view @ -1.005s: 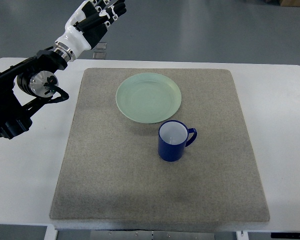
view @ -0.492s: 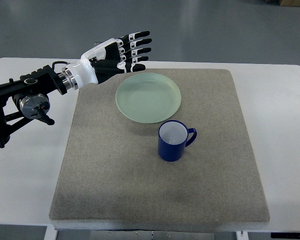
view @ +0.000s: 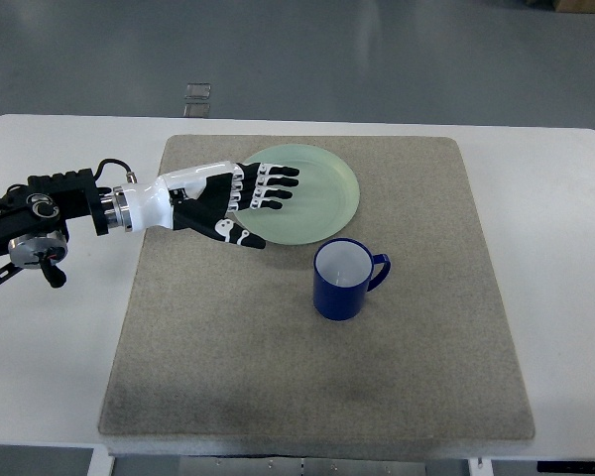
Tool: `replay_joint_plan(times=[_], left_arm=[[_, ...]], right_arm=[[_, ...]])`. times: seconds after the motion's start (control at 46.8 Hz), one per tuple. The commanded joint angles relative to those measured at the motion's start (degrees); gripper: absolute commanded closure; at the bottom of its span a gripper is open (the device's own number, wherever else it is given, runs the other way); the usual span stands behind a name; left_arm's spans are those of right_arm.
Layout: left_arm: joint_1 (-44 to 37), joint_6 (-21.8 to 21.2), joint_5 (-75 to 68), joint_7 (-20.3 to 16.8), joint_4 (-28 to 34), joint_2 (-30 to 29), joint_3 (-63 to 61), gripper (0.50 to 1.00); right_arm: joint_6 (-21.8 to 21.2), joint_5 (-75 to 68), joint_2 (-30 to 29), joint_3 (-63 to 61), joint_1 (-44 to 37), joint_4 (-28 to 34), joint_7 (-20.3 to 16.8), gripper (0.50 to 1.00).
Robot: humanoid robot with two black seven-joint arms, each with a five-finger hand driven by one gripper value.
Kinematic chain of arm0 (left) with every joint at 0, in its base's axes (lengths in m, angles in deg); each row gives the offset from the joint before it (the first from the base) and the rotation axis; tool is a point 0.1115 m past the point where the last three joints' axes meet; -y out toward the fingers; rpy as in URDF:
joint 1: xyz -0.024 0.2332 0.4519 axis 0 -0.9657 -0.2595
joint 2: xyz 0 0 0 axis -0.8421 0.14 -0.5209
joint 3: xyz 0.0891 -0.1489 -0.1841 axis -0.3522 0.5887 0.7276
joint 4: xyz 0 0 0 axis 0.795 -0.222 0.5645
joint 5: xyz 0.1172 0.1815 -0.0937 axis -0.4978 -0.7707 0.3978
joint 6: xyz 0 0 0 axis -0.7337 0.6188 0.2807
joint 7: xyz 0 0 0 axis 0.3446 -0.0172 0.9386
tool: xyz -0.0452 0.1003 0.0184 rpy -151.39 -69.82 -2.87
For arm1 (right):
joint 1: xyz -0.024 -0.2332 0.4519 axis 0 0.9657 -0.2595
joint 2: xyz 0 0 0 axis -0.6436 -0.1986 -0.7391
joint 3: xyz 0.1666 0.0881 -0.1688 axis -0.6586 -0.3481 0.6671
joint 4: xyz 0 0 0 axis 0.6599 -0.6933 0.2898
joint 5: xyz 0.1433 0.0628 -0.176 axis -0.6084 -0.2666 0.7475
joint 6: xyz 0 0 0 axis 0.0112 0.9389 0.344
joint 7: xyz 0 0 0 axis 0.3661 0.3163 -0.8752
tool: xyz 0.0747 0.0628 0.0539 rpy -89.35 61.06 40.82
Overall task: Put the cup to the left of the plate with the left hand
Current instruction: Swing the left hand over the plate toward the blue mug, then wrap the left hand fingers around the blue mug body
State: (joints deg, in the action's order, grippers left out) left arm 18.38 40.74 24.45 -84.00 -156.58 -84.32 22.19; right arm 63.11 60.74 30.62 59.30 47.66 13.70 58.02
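Left hand (view: pixel 228 203) is hovering over the left part of the green plate (view: pixel 312 203), fingers (view: pixel 273 186) spread, holding nothing; blue cup (view: pixel 345 280) is standing upright mid-mat (view: pixel 307 387), just beside the plate's near rim

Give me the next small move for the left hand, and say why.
Probably carry the left hand toward the picture's lower right, to the blue cup. The hand is open, holds nothing and hovers over the green plate's left part, while the cup stands upright, ungrasped, below and right of the plate.
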Motion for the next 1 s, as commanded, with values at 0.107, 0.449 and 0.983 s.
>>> replay_joint_plan(times=[0.107,0.449,0.983], left_arm=[[-1.28,-0.02,-0.03,-0.02,-0.11,0.55,0.21,0.504],[-3.12,-0.46,-0.21,-0.02,1.47,2.74,0.21,0.504],[-5.14,-0.81,-2.23,0.07,7.36,11.62,0.04,0.504]], right_arm=[[0.0,0.0,0.0,0.0,0.07,0.06,0.0,0.568],[0.0,0.0,0.0,0.0,-0.01,0.06,0.0,0.568],[0.0,0.0,0.0,0.0,-0.01,0.06,0.0,0.568]])
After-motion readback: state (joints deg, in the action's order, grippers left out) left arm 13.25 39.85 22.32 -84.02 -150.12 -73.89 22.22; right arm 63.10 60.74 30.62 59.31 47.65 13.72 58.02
